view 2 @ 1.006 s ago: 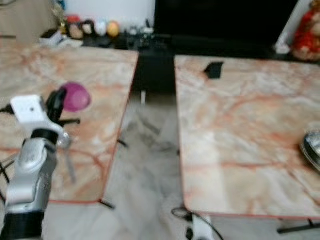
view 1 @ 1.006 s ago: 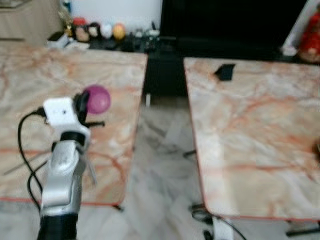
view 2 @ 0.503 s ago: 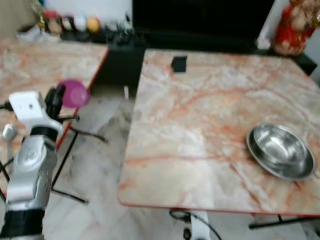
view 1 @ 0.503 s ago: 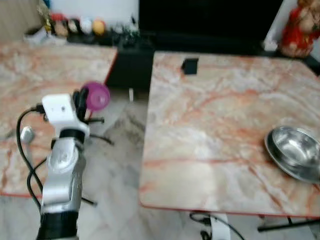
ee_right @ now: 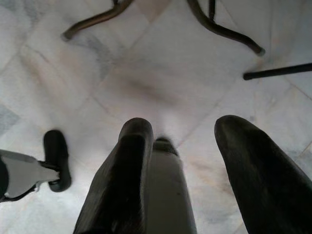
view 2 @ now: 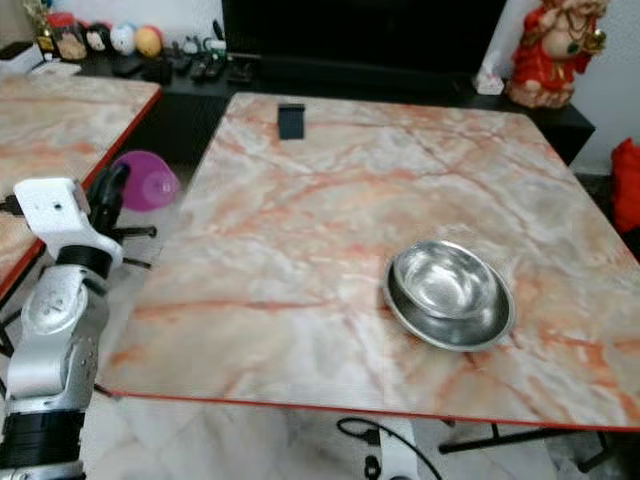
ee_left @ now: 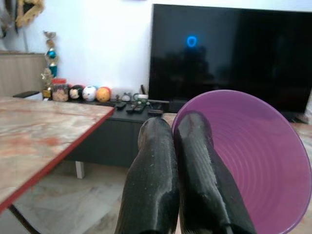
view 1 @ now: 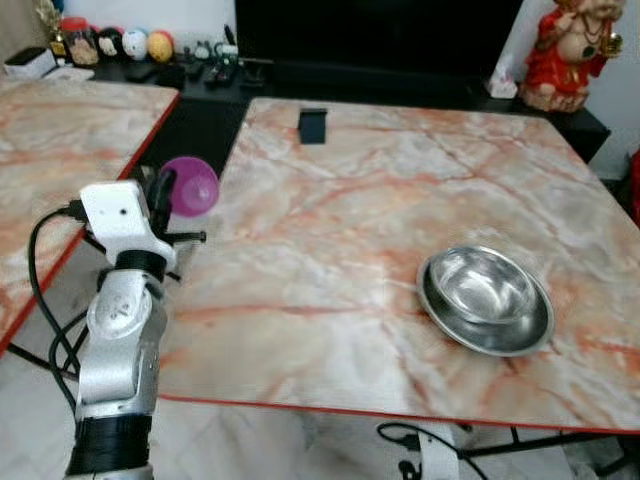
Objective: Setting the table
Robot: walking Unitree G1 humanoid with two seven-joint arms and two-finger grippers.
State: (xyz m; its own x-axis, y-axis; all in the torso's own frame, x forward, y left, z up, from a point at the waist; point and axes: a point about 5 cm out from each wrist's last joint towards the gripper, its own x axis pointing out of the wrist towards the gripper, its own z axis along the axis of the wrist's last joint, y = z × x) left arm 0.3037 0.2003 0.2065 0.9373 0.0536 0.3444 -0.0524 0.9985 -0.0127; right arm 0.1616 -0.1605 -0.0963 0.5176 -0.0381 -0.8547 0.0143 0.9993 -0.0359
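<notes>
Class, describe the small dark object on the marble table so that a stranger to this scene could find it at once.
Start at the big marble table in front of the black TV. Follow its far edge towards the left corner: the dark block stands there alone. It is small, black and boxy, unlike the round, shiny steel bowl near the table's right front.

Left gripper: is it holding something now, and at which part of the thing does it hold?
The left gripper holds a purple bowl, its fingers shut on the bowl's rim. The right gripper is open, holding nothing.
</notes>
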